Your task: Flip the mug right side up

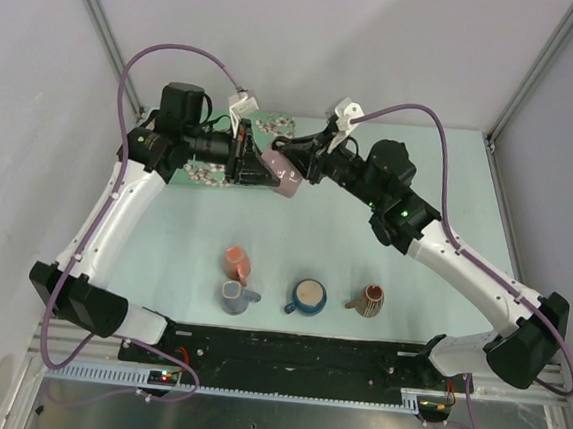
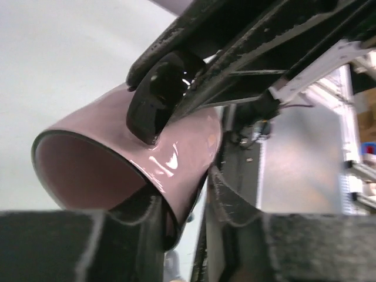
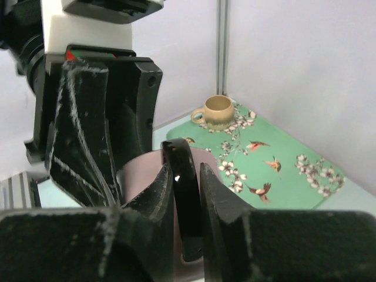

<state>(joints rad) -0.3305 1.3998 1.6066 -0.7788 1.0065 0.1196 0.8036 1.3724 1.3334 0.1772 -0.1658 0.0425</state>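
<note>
Over the far middle of the table, both arms are sharing the pink mug [image 1: 288, 183], apparently holding it clear of the surface. The left gripper [image 1: 264, 166] is pinching its wall at the rim, and the right gripper [image 1: 291, 161] is clamping the black handle [image 3: 184, 194]. If one is twisting while the other is gripping hard, the glossy mug is risking slipping and dropping.
</note>
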